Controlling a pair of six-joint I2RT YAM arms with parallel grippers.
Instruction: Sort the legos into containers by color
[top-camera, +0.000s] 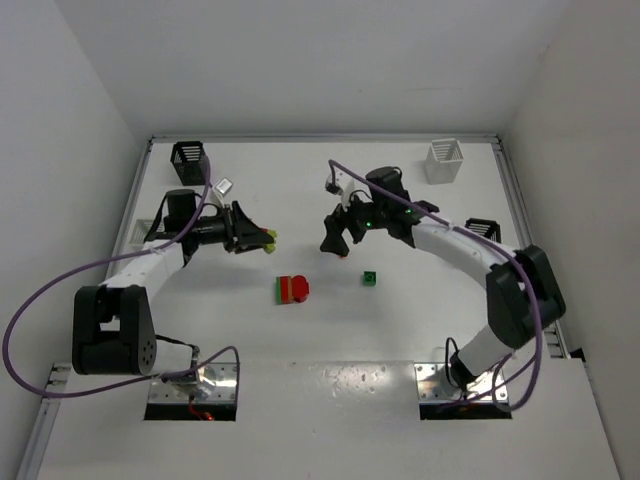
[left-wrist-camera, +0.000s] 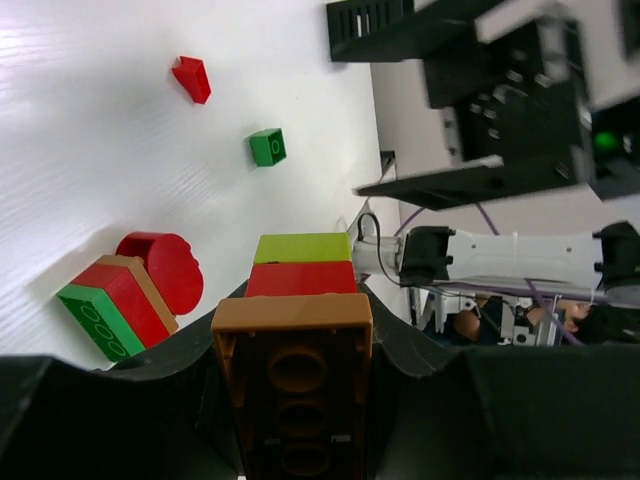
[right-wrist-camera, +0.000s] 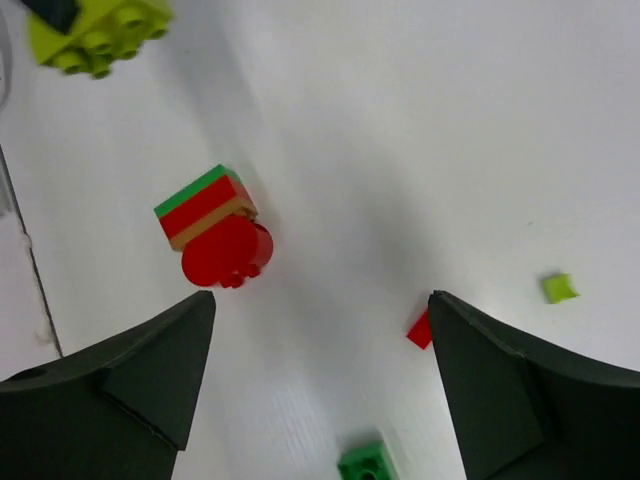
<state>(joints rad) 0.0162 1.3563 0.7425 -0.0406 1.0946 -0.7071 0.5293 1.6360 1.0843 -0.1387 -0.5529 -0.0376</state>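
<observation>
left pincer (top-camera: 256, 240): mine, squeezed narrow on the held stack (left-wrist-camera: 298, 300). Brown brick sits at my fingers, then red, and yellow-green at the far end sticks out past the tips.
right pincer (right-wrist-camera: 322, 300): mine, jaws wide with nothing between them. It hangs over the table (top-camera: 300, 170), tips turned toward the left pincer and apart from it.
loose stack (top-camera: 292, 289): on the table between my two arms, nearer the bases than either pincer. Layers are green, red, tan, with a round red piece on the end, seen edge-on from above.
green brick (top-camera: 370, 278): single, on the table right of the loose stack, not touching it.
small red piece (right-wrist-camera: 421, 330): on the table, just beside my right pincer's finger in the wrist view.
tiny yellow-green piece (right-wrist-camera: 560, 288): on the table, apart from the red piece.
black basket (top-camera: 189, 158): upright in the back left corner; can't tell the contents.
white basket (top-camera: 444, 160): upright at the back right; can't tell the contents.
second black basket (top-camera: 485, 229): at the right edge, partly hidden behind my right arm.
small pale object (top-camera: 223, 186): beside my left forearm, too small to identify.
</observation>
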